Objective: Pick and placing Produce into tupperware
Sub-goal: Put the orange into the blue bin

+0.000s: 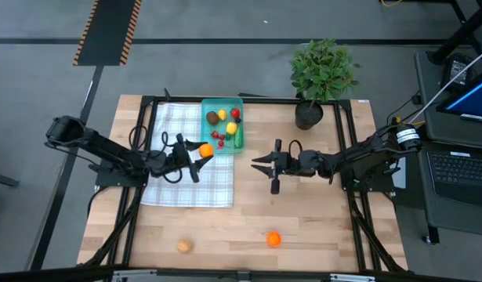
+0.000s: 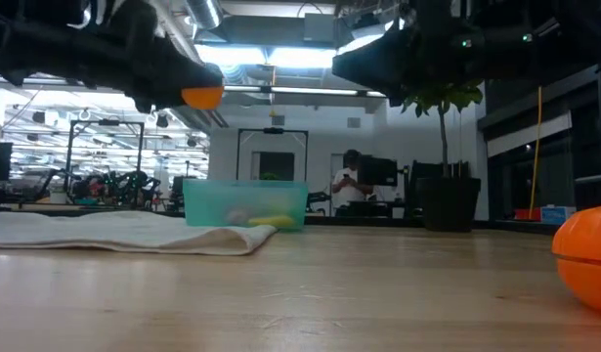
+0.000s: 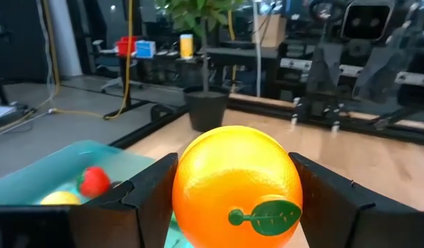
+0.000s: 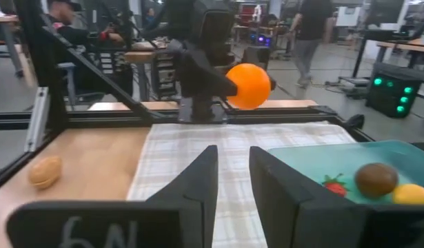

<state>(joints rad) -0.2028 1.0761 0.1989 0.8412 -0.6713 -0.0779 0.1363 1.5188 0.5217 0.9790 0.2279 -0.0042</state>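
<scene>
While the left gripper (image 1: 200, 153) at centre-left of the high view hung with its fingers (image 3: 146, 200) clamped on the orange fruit (image 1: 205, 150) above the checked cloth (image 1: 186, 184), just short of the teal tupperware (image 1: 225, 103), a release there risked dropping the fruit onto the cloth to roll away. At centre-right the right gripper (image 1: 260, 163) held nothing, its fingers (image 4: 198, 179) narrowly parted. Another orange piece (image 1: 273, 239) and a brown piece (image 1: 183, 246) lay low on the surface (image 1: 319, 227).
</scene>
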